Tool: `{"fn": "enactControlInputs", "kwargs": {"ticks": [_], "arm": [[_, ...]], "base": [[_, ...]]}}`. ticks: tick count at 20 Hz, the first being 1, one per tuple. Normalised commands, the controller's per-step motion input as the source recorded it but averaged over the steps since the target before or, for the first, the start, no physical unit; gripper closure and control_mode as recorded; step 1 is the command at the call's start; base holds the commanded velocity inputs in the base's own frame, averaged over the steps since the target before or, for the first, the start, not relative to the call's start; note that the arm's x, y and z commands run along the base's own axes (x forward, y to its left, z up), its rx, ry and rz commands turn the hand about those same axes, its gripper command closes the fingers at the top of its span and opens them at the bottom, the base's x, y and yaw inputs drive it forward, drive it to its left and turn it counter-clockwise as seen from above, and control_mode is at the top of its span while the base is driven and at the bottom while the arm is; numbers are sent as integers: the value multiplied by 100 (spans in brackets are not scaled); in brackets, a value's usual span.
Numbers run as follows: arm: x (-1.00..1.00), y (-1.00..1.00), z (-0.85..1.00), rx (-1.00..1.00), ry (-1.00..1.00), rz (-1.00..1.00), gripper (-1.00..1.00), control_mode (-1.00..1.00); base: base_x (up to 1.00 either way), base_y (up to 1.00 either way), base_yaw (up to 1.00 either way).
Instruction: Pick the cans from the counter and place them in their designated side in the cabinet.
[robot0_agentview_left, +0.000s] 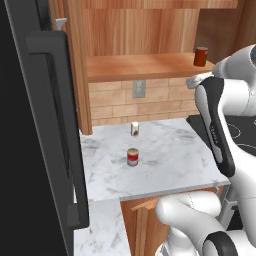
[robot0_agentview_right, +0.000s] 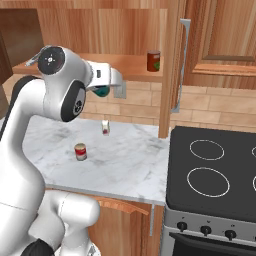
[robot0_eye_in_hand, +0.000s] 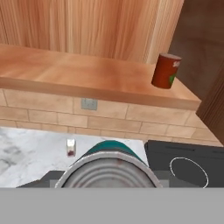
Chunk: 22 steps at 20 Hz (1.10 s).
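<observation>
My gripper (robot0_agentview_right: 105, 85) is shut on the teal-blue can (robot0_agentview_right: 102, 92) and holds it in the air in front of the cabinet shelf (robot0_agentview_right: 125, 65), above the counter (robot0_agentview_right: 125, 160). In the hand view the can's silver lid and teal rim (robot0_eye_in_hand: 108, 168) sit close at the bottom, hiding the fingertips. The red can with a tan upper band (robot0_agentview_left: 132, 157) (robot0_agentview_right: 80, 151) stands upright on the white marble counter (robot0_agentview_left: 170, 165). The wooden shelf (robot0_eye_in_hand: 78, 72) (robot0_agentview_left: 135, 67) lies ahead and slightly above the held can.
A dark red can (robot0_eye_in_hand: 166, 71) (robot0_agentview_right: 153, 61) (robot0_agentview_left: 201, 56) stands at the shelf's right end. A small white container (robot0_agentview_left: 134, 129) (robot0_agentview_right: 105, 127) (robot0_eye_in_hand: 71, 147) sits by the brick backsplash. The black stovetop (robot0_agentview_right: 215, 170) is right of the counter, the black fridge (robot0_agentview_left: 30, 125) left.
</observation>
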Motion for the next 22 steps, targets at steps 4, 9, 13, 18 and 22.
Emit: {"fn": "enactControlInputs", "kwargs": {"ticks": [4, 9, 13, 18, 22], "arm": [[3, -7, 16, -1, -8, 0, 100, -100], [3, -8, 16, -1, -8, 0, 100, -100], [7, -5, 14, -1, -6, 0, 100, -100], [11, -3, 12, 0, -5, 0, 100, -100], [13, -2, 7, 0, -2, 0, 100, -100]], "base": [[0, 0, 0], [0, 0, 0], [0, 0, 0], [0, 0, 0], [0, 0, 0]]}}
